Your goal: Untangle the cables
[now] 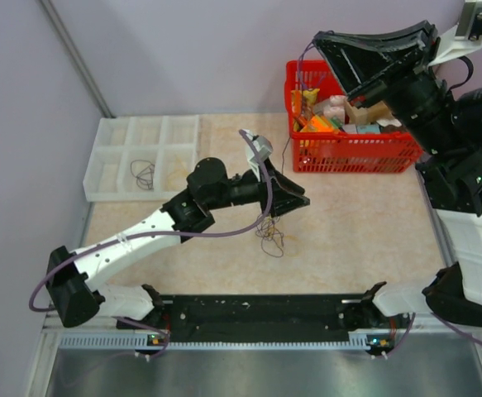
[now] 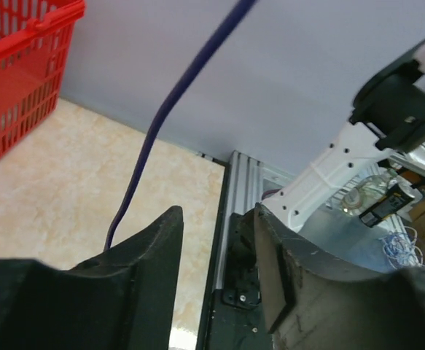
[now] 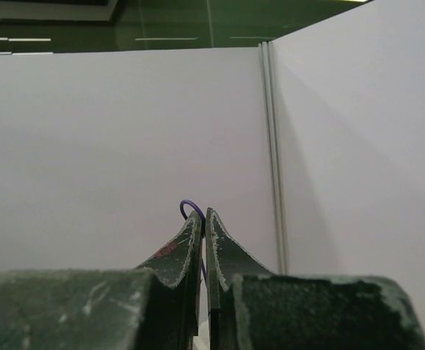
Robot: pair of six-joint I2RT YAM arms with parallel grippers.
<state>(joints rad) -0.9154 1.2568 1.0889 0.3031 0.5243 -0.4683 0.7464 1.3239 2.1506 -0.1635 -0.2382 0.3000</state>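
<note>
Cables (image 1: 270,236) lie in a small knot on the counter (image 1: 365,223), not far in front of the arms. The left tool (image 2: 216,226) is well above the counter, pointing sideways. Its two fingers are apart and I see nothing between them, so it holds nothing. I think it is closing to catch the strand that hangs from the right tool.

Off to the left, a white tray (image 1: 108,132) has one loose wire (image 1: 144,174) in a box. It may be the place for freed ones.

Farther back, the right tool (image 3: 203,219) is up high by the red basket (image 1: 352,157). It is squeezed tight on a purple strand (image 3: 190,207). Held high like that, the strand is stretched, and I think that helps it slip out of the knot.
</note>
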